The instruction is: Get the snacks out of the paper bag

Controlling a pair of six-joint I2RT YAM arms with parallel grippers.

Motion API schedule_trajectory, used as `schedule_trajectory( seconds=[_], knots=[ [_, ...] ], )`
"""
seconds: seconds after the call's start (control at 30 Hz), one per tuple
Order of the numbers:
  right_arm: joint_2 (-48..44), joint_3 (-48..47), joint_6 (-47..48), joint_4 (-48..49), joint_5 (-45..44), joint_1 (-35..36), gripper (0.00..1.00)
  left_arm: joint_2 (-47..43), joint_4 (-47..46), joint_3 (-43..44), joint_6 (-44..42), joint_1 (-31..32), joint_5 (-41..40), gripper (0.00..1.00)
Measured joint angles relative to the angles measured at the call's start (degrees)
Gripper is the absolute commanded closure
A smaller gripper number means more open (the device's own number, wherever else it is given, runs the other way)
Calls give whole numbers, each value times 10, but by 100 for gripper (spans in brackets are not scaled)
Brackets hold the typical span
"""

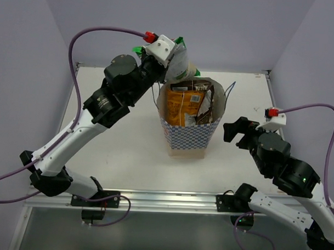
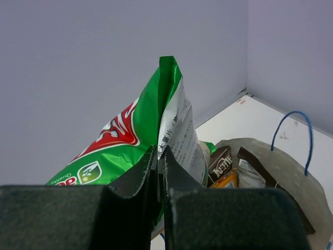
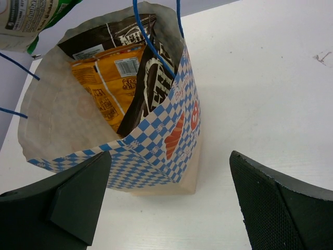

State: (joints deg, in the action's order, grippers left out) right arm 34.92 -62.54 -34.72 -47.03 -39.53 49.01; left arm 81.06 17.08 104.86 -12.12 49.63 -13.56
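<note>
The blue-and-white checked paper bag (image 1: 190,131) stands upright mid-table, open at the top. Inside it I see an orange packet (image 1: 181,108) and two dark brown packets (image 1: 190,85); the right wrist view shows the orange one (image 3: 106,83) and a brown one (image 3: 151,78). My left gripper (image 1: 168,62) is shut on the green and white packet (image 2: 151,135), held above the bag's back left rim, clear of the bag. My right gripper (image 1: 238,132) is open and empty, just right of the bag (image 3: 156,140), well above the table.
The bag's thin blue string handles (image 3: 156,47) stick up from its rim. Lavender walls close the table at the back and both sides. The arm bases sit on a rail (image 1: 170,201) at the near edge.
</note>
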Motion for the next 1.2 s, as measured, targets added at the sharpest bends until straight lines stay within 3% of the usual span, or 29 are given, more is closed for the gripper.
schedule_trajectory(
  seconds=[0.2, 0.33, 0.7, 0.87, 1.0, 1.2],
  knots=[
    [0, 2, 4, 5, 1, 0, 1, 16, -82, -62, 14, -16, -62, 100],
    [0, 2, 7, 9, 5, 0, 1, 23, -117, -56, 56, -65, -79, 100],
    [0, 9, 16, 17, 19, 0, 1, 104, -122, 134, 149, -195, -104, 100],
    [0, 14, 22, 22, 33, 0, 1, 133, -107, 92, 255, -333, -42, 100],
    [-1, 30, 28, 30, 46, 0, 1, 199, -110, 24, 349, -442, 73, 100],
    [-1, 38, 30, 30, 61, 0, 1, 317, -122, -71, 433, -523, 183, 100]
  ],
)
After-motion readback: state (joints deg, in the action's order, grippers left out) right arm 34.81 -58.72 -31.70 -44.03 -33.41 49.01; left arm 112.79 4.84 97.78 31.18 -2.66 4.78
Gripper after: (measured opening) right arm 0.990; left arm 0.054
